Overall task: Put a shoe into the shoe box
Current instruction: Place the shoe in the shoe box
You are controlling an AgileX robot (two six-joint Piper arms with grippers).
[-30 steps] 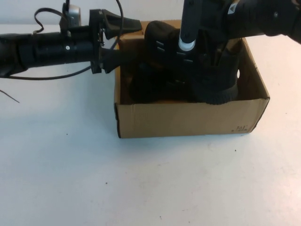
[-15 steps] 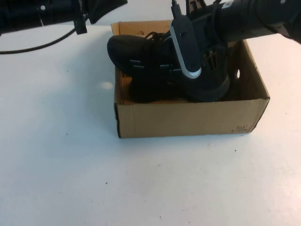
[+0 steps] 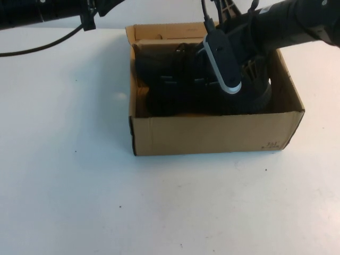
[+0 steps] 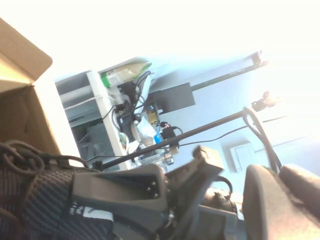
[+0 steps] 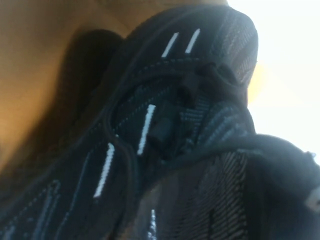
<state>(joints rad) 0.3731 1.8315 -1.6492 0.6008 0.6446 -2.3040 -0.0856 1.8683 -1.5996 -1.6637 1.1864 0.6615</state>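
While the right gripper (image 3: pixel 241 69) clamps the shoe (image 3: pixel 180 79) low inside the shoe box (image 3: pixel 212 135) at the table's (image 3: pixel 79 186) far edge, small unreadable black print on its front right corner, left gripper (image 3: pixel 98 8) at far left corner, cannot tell its grip.

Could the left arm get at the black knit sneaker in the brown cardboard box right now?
Probably not easily. The left gripper sits beyond the brown cardboard box, and the right gripper hangs over the black knit sneaker, blocking access from above.

A white table (image 3: pixel 79 186) fills the high view; the left wrist view shows seemingly cluttered white shelving (image 4: pixel 107 115) under bright glare.
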